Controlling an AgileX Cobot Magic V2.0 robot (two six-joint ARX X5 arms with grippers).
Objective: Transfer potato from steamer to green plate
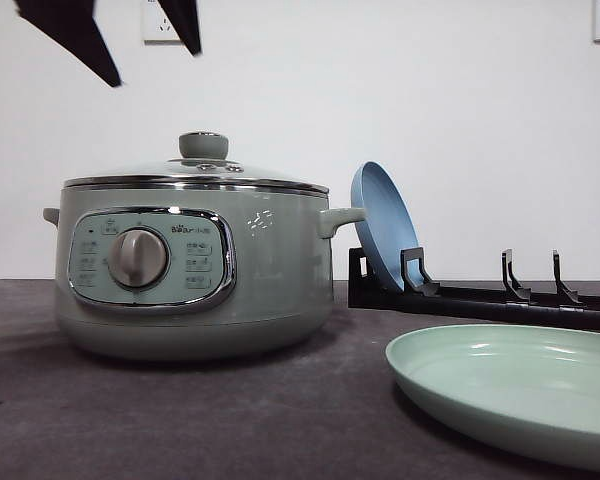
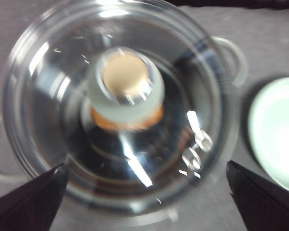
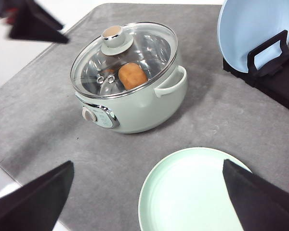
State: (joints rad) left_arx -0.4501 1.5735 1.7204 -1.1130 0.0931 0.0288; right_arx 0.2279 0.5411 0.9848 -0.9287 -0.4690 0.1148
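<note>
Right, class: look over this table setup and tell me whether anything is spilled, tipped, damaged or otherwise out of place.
Nothing stands out. The steamer sits upright with its glass lid squarely on, the potato inside. The green plate lies flat and empty beside it, and the blue plate leans in its black rack. No spills show.

My orange-brown oval potato (image 3: pixel 132 76) lies inside the round sage-green steamer (image 1: pixel 195 270), glass lid on. The pale mint-green round plate (image 3: pixel 192 192) lies flat near the steamer.
</note>
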